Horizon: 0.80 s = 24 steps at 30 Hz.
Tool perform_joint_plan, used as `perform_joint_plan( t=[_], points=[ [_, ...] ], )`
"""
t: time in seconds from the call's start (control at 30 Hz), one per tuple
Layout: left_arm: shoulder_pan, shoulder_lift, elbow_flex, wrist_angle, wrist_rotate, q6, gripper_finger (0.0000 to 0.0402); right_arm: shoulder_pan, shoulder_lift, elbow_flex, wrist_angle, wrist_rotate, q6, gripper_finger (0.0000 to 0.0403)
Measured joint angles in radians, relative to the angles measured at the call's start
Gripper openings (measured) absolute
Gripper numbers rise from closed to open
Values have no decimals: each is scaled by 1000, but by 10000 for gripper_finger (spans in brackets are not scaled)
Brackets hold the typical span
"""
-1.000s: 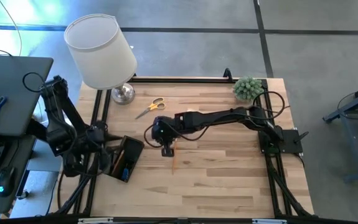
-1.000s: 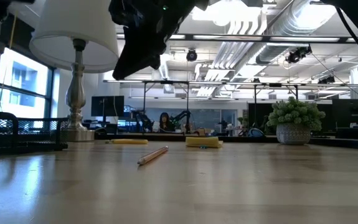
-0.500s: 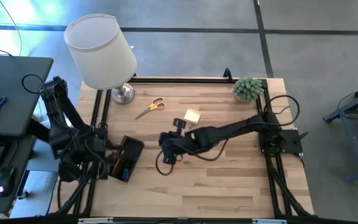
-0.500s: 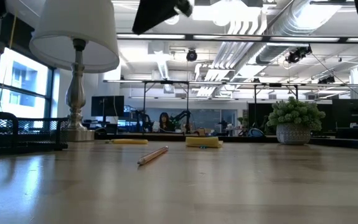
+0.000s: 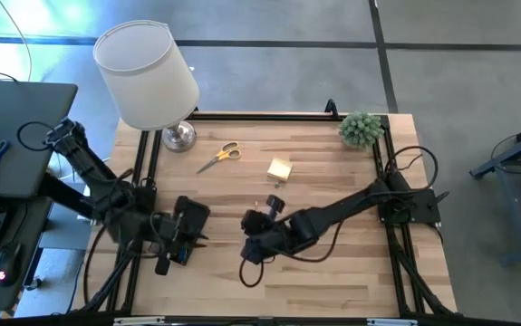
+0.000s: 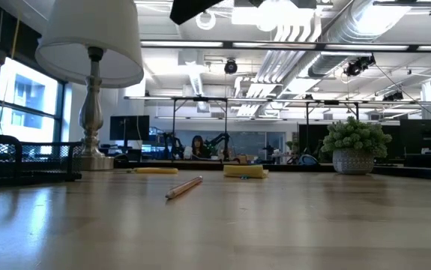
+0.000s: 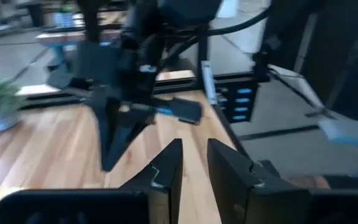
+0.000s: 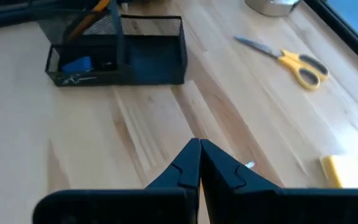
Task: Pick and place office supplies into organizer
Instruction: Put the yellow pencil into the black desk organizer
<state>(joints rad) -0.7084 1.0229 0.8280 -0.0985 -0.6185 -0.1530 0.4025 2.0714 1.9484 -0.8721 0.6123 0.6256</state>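
The black mesh organizer point(image 8: 116, 50) stands at the table's left, with a blue piece point(image 8: 76, 64) and pencils inside. A wooden pencil point(image 6: 184, 187) lies flat on the table. In the high view my right arm hides it. Yellow-handled scissors point(image 5: 219, 155) and a yellow sticky-note pad point(image 5: 279, 168) lie farther back. My right gripper point(image 8: 198, 155) hovers shut over mid-table, right of the organizer, holding nothing. My left gripper point(image 7: 194, 165) is at the organizer's near end, pointing toward the right arm. Its fingers are a narrow gap apart, with nothing between them.
A white-shaded lamp point(image 5: 149, 74) with a chrome base stands at the far left corner. A small green plant point(image 5: 361, 128) sits at the far right corner. A tiny dark clip point(image 5: 275, 184) lies near the sticky pad. Bare wood shows along the near edge.
My right gripper has swung from above the pencil toward the table's near edge, rising out of the low view and turning about. My left gripper has moved toward the near edge beside the organizer and turned. The pencil has stayed where it lay.
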Motion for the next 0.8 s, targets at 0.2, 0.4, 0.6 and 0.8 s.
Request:
perform_joint_plan(
  t=[0.2,0.4,0.6,0.8],
  points=[
    [142,0,0,37,284,127,35,26,37,0,-29,25,182,2],
    [279,-15,0,41,513,196,3,27,91,0,-33,4,284,26],
    [393,-67,-43,56,704,255,6,-28,102,-1,-92,20,393,82],
    [520,-153,-212,232,953,230,6,-105,102,-1,-95,-56,423,113]
  ],
)
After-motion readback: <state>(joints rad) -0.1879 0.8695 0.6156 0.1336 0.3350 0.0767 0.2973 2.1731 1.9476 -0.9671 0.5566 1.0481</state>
